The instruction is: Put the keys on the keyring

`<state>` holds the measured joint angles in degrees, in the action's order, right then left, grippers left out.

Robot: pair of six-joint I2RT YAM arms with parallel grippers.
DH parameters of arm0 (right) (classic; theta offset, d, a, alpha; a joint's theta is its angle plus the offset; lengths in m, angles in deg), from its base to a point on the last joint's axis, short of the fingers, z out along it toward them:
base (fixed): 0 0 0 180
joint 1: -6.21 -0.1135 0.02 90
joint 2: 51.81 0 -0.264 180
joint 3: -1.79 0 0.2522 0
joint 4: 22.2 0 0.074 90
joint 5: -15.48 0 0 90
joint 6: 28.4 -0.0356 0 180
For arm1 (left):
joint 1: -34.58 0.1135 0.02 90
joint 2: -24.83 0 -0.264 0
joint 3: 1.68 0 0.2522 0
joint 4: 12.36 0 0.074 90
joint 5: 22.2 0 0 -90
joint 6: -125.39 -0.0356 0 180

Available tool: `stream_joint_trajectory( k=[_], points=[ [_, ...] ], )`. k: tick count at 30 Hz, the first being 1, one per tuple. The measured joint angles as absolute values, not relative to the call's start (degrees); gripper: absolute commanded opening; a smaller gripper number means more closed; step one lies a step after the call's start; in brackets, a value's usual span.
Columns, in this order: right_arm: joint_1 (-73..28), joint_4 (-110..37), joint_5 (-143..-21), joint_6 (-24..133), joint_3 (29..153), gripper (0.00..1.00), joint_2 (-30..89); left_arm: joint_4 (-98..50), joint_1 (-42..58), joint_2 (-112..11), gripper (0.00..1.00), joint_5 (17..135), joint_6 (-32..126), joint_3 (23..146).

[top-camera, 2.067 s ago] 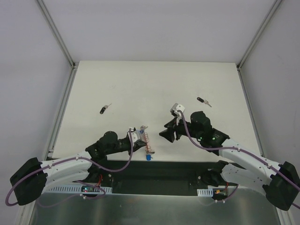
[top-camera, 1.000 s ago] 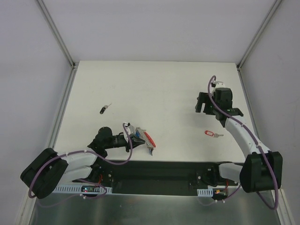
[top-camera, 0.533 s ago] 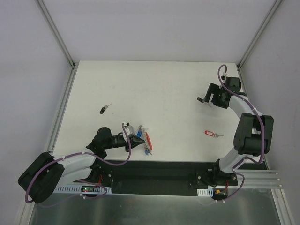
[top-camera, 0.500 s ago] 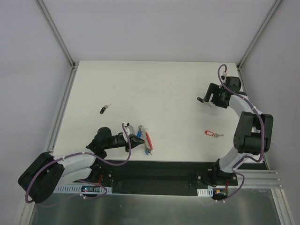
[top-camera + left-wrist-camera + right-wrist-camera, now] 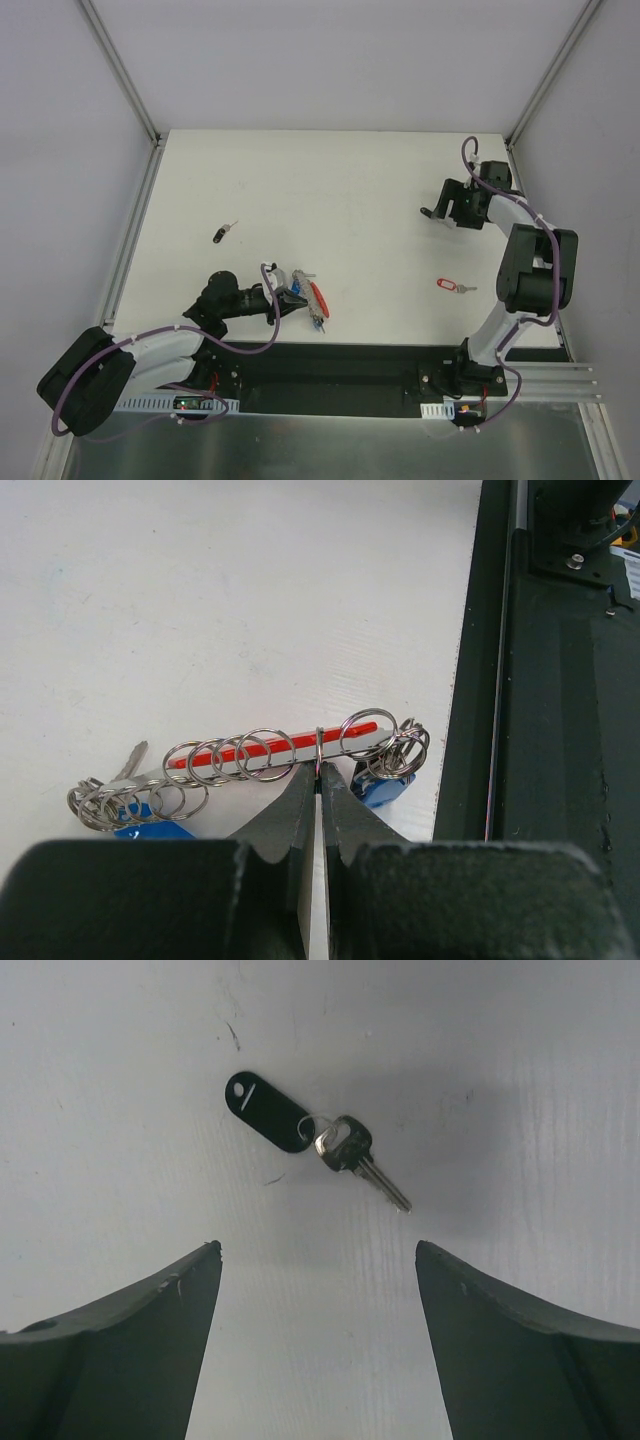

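My left gripper [image 5: 287, 299] is shut on one small ring [image 5: 318, 750] of the keyring [image 5: 280, 752], a grey metal bar with a red band, several split rings and blue tags [image 5: 385, 788]. The keyring [image 5: 314, 300] lies at the table's near edge. My right gripper [image 5: 318, 1247] is open and hangs above a silver key [image 5: 352, 1152] with a black tag [image 5: 268, 1110]; the key lies just beyond the fingertips. In the top view my right gripper [image 5: 436, 212] is at the far right and hides that key. A second black-headed key [image 5: 222, 234] lies at the left.
A red-tagged key [image 5: 450, 286] lies on the table at the right, nearer than my right gripper. The black base rail [image 5: 560, 680] runs along the table's near edge, right beside the keyring. Grey walls close in the table on three sides.
My right arm has swung from the table's middle to the far right key and opened over it. The red-tagged key now lies on the table. My left gripper keeps hold of the keyring.
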<state>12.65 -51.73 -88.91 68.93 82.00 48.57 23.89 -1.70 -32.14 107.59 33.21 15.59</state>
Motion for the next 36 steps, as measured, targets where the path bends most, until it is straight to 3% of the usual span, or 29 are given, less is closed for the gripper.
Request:
stream_joint_trajectory(
  k=[18,25,36],
  points=[
    [12.9,-55.6,-93.5,73.5,93.8,0.71,60.6,23.7,-1.7,-31.3,0.0,107.6,33.0,15.6],
    [12.9,-59.0,-93.6,75.5,98.1,0.54,63.6,22.8,-1.7,-30.6,0.0,107.6,33.0,15.7],
    [12.9,-64.2,-96.9,82.2,105.4,0.5,67.1,21.9,-1.7,-30.2,0.0,107.6,33.0,15.8]
  ],
)
